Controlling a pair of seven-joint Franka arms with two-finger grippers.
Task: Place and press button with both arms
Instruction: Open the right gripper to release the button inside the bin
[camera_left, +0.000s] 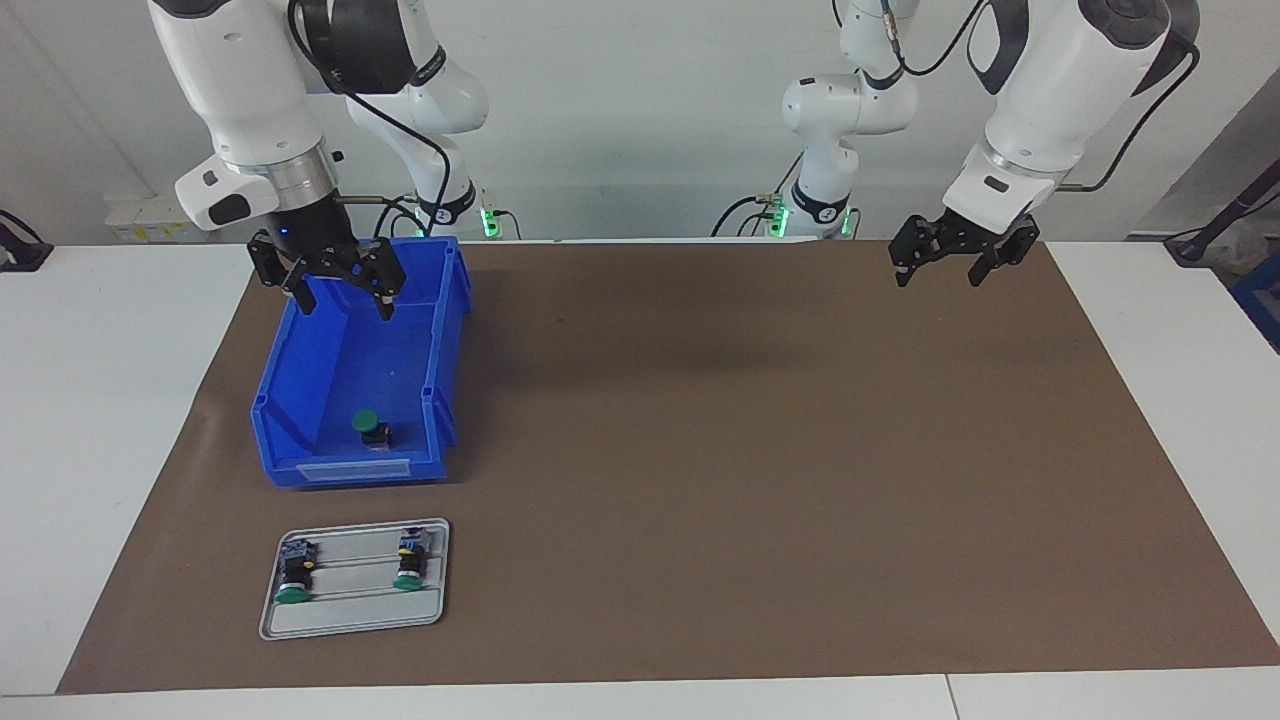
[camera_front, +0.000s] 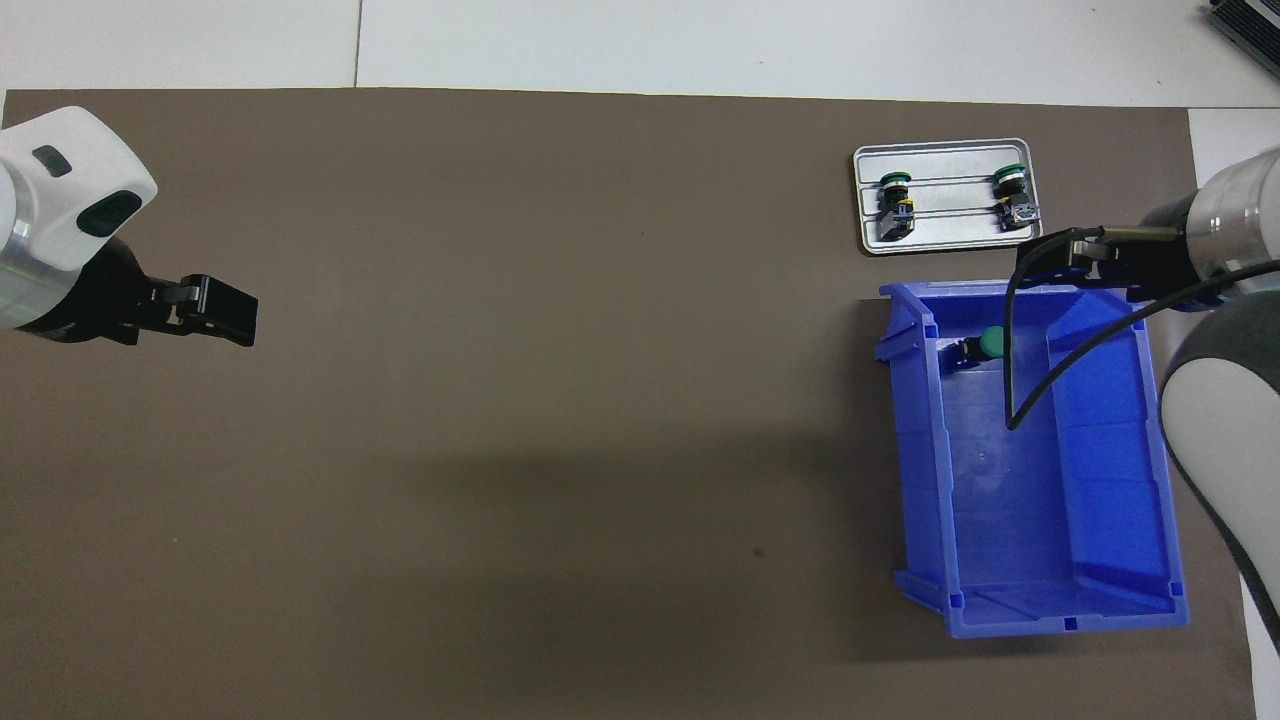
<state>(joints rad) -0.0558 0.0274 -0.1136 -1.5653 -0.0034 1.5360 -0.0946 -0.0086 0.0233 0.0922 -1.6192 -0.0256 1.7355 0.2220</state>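
Note:
One green-capped button (camera_left: 370, 425) (camera_front: 985, 345) lies on the floor of the blue bin (camera_left: 300, 400) (camera_front: 1110, 480), at the bin's end farther from the robots. My right gripper (camera_left: 345, 300) (camera_front: 1062, 255) hangs over the bin, well above the button, open and holding nothing. Two more buttons (camera_left: 293, 575) (camera_left: 410, 563) lie on their sides on a grey tray (camera_left: 355, 618) (camera_front: 945, 240), caps pointing away from the robots. My left gripper (camera_left: 937, 275) (camera_front: 215, 310) waits open and holding nothing, over the brown mat at the left arm's end of the table.
The tray sits just farther from the robots than the bin, both toward the right arm's end of the table. A brown mat (camera_left: 750, 450) covers most of the white table. A black cable (camera_front: 1030, 380) from the right arm loops over the bin.

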